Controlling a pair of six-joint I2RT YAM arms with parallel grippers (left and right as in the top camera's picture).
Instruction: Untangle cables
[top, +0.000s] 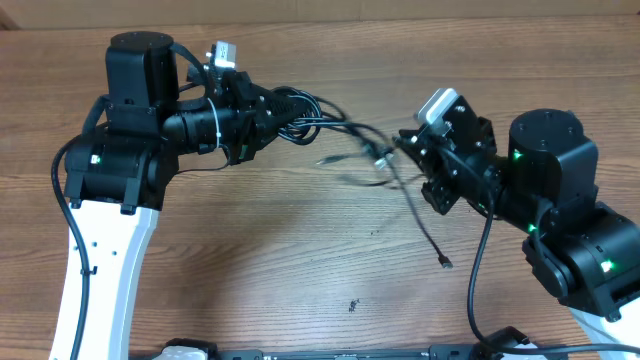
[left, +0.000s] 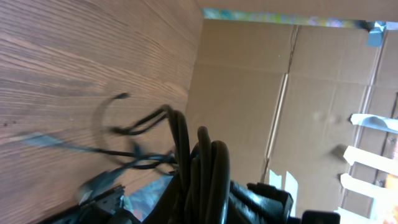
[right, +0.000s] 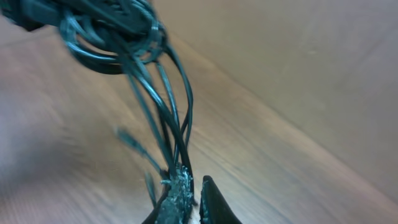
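Overhead, the cables (top: 318, 110) are hanging above the table (top: 250, 260), stretching between both grippers. The left gripper (top: 290, 110) is clamping their looped bundle. The right gripper (right: 194, 183) is pinching, seemingly, several strands between its closed fingers (right: 177, 199).

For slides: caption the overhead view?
Left gripper and right gripper hold thin black tangled cables stretched between them over brown wooden table.

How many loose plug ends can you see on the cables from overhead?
3. A silvery plug is at mid-table, a second plug is just right of it, and a third plug ends the strand trailing toward the near edge. The bundle may hide more.
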